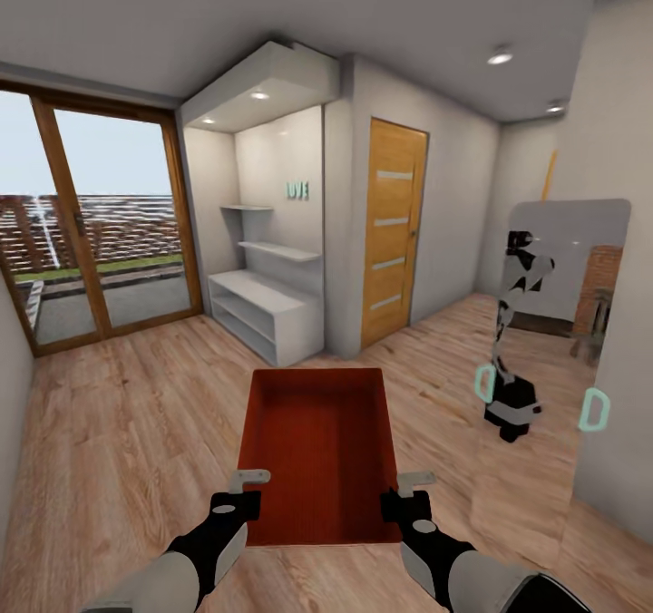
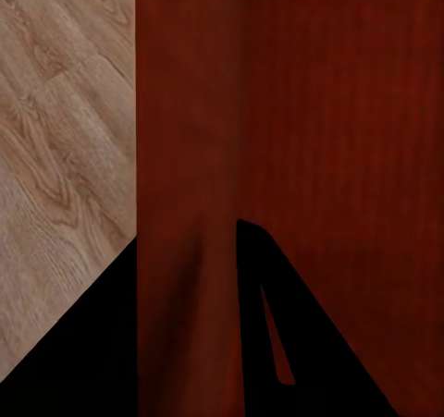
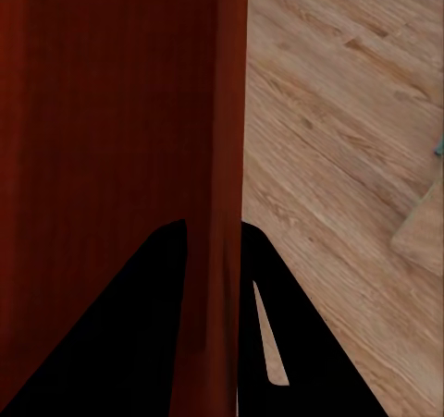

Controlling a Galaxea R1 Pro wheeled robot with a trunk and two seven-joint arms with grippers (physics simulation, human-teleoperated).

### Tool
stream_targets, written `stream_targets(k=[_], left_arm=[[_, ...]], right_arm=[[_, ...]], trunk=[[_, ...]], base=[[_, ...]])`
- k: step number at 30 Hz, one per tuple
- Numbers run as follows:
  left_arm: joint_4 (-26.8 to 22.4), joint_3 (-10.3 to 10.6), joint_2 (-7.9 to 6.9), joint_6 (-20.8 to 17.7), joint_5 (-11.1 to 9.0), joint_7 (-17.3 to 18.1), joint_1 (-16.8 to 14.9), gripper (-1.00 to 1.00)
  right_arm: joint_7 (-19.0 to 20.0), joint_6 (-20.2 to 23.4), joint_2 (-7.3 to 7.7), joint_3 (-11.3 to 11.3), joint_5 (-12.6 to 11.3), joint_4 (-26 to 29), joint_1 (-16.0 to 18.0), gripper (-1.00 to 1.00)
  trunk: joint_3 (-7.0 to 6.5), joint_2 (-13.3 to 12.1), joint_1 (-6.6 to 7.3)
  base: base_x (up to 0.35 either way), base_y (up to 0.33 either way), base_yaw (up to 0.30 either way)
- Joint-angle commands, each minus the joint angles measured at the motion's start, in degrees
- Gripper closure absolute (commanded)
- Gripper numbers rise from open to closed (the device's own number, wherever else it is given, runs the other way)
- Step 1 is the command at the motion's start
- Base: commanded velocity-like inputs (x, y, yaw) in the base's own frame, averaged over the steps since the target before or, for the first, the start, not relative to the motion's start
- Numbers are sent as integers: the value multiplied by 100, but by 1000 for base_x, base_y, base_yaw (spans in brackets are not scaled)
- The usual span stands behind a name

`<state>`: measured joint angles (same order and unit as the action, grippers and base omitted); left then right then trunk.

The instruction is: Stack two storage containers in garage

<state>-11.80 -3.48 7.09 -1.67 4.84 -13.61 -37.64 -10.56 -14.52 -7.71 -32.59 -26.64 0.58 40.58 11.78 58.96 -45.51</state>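
Orange-red rectangular open-top plastic storage container (image 1: 319, 454) carried level in front of the robot, above a light wood plank floor (image 1: 136, 432). Left end effector (image 1: 238, 493) clamped over the left side wall near the rear corner; right end effector (image 1: 406, 495) clamped likewise over the right wall, one finger inside and one outside. Probably light and stiff, with smooth, possibly slippery walls; best held at both rims, evenly. Ahead: glass patio doors (image 1: 100, 232), white shelving alcove (image 1: 268, 259), wooden door (image 1: 394, 232), wall mirror (image 1: 567, 268).
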Motion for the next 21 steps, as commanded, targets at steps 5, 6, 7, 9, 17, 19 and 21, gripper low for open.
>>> stream_targets(k=[5, 6, 7, 9, 17, 19, 21], left_arm=[[-95, -321, 12, -22, 132, -19, -7, 100], [-95, -322, 12, -23, 132, -19, -7, 100], [-95, -322, 12, -22, 132, -18, -7, 100], [-95, -321, 12, -22, 132, -19, -7, 100], [-95, -320, 11, -20, 132, -19, -7, 100], [-95, -320, 12, -20, 132, -19, -7, 100], [-95, -320, 12, -18, 132, -19, -7, 100]], right_arm=[[-33, -34, -2, 50, -149, -23, 3, 100], [-33, -34, -2, 51, -149, -23, 3, 100], [-33, -34, -2, 51, -149, -23, 3, 100], [-33, -34, -2, 51, -149, -23, 3, 100], [-33, -34, -2, 48, -149, -23, 3, 100], [-33, -34, -2, 47, -149, -23, 3, 100], [-33, -34, -2, 49, -149, -23, 3, 100]], trunk=[[8, 5, -4], [8, 5, -4], [8, 5, -4], [8, 5, -4], [8, 5, -4], [8, 5, -4], [8, 5, -4]], base=[[321, 0, 0], [321, 0, 0], [321, 0, 0], [321, 0, 0], [321, 0, 0], [321, 0, 0], [321, 0, 0]])
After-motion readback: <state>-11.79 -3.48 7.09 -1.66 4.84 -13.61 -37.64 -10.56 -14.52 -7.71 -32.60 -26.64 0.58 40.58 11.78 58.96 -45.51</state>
